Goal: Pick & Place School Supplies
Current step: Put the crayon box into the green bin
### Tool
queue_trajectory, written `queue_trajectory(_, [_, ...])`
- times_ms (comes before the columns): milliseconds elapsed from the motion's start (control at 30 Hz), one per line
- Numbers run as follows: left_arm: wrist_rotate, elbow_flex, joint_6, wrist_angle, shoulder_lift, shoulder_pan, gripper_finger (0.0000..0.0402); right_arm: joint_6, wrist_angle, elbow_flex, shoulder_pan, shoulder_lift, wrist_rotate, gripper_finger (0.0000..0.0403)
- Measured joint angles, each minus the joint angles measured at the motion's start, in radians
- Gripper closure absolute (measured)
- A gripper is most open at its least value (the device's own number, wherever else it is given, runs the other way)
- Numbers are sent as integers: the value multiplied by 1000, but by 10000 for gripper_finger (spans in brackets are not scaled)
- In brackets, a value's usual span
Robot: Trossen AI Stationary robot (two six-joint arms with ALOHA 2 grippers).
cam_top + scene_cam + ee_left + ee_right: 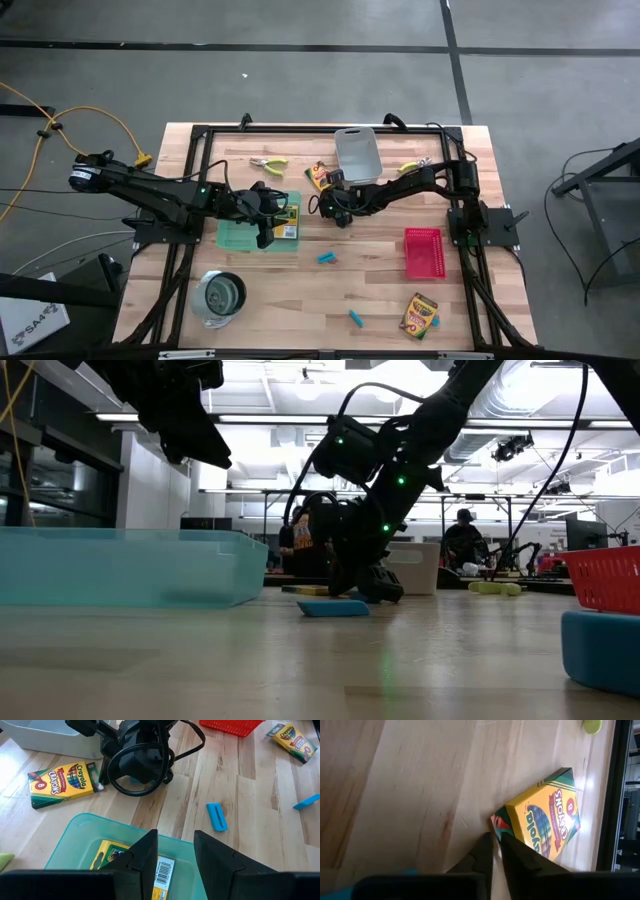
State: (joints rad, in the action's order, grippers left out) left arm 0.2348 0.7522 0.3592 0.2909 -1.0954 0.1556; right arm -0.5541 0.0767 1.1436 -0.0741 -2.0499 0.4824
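One crayon box lies flat on the table just ahead of the right gripper, whose fingertips stand a narrow slit apart at its near corner, holding nothing. Light, stiff cardboard with glossy, slippery faces, I judge; pinch it across the short edges. The left gripper hovers open above the green bin.
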Motion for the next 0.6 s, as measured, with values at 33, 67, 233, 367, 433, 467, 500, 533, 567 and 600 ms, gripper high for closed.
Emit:
queue_trajectory(33, [0, 0, 0, 0, 0, 0, 277, 0, 0, 0, 0, 0, 2, 358])
queue_trajectory(67, [0, 0, 0, 0, 0, 0, 277, 0, 0, 1, 0, 0, 4, 351])
queue_trajectory(233, [0, 0, 5, 0, 0, 0, 277, 4, -1, 1, 0, 0, 25, 326])
queue_trajectory(367, [-23, 0, 7, 0, 0, 0, 277, 5, -1, 1, 0, 0, 21, 321])
queue_trajectory(433, [-39, 0, 8, 0, 0, 0, 277, 5, -1, 1, 0, 0, 21, 321])
queue_trajectory(467, [-41, 0, 8, 0, 0, 0, 277, 5, -1, 1, 0, 0, 21, 321])
queue_trajectory(500, [-45, 0, 8, 0, 0, 0, 277, 5, -2, 1, 0, 0, 20, 321])
queue_trajectory(533, [-46, 0, 8, 0, 0, 0, 277, 5, -4, 1, 0, 0, 20, 321])
queue_trajectory(567, [-47, 0, 8, 0, 0, 0, 277, 5, -7, 1, 0, 0, 20, 321])
queue_trajectory(600, [-47, 0, 8, 0, 0, 0, 277, 4, -10, 0, -1, 0, 20, 321])
